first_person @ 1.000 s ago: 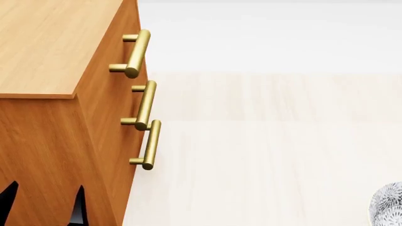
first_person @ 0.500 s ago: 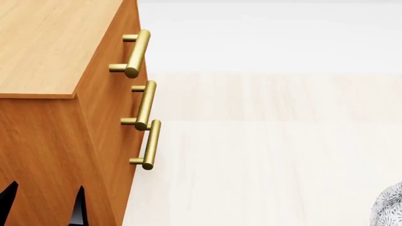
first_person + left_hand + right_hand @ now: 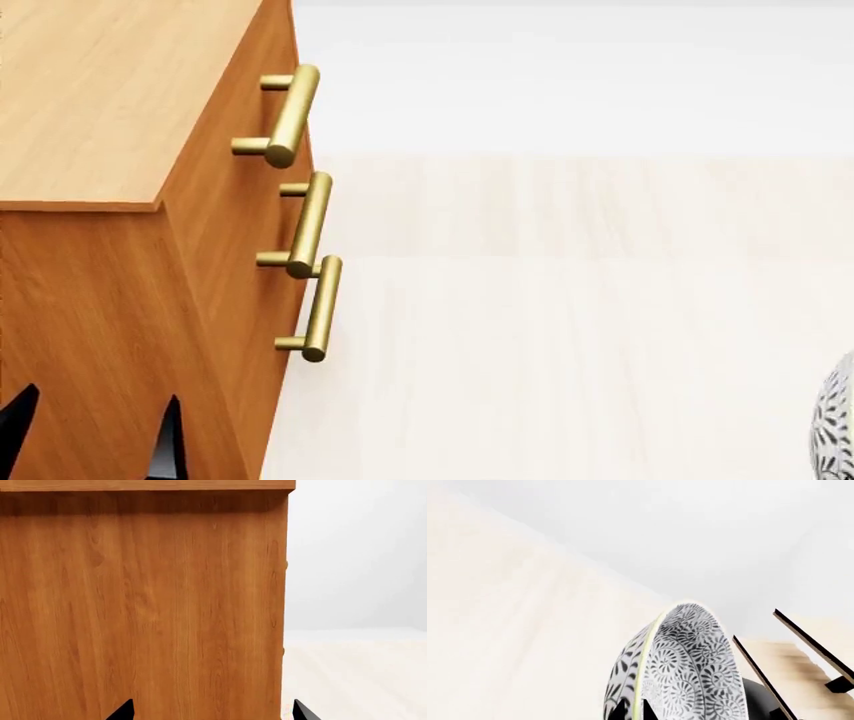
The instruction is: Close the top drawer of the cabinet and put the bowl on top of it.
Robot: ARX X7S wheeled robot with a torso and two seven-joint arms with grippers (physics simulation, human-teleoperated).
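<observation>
The orange-brown cabinet (image 3: 107, 90) fills the left of the head view, its three drawer fronts facing right. The top drawer (image 3: 240, 110) looks flush with the two below it, and its brass handle (image 3: 286, 110) sticks out. Only an edge of the patterned bowl (image 3: 841, 425) shows at the far right. In the right wrist view the bowl (image 3: 684, 670) stands on edge, and my right gripper (image 3: 635, 712) is shut on its rim. My left gripper (image 3: 212, 712) is open, its black fingertips (image 3: 123, 711) spread wide in front of the cabinet's side panel (image 3: 147, 605). Its tips (image 3: 167, 435) also show low beside the cabinet.
Pale wooden floor (image 3: 561, 330) stretches to the right of the cabinet, up to a white wall (image 3: 574, 70). In the right wrist view a pale wooden rack with thin black bars (image 3: 810, 645) stands past the bowl.
In the head view the bowl has moved right and slightly up, so only a sliver shows at the edge. The cabinet and left gripper have not moved.
</observation>
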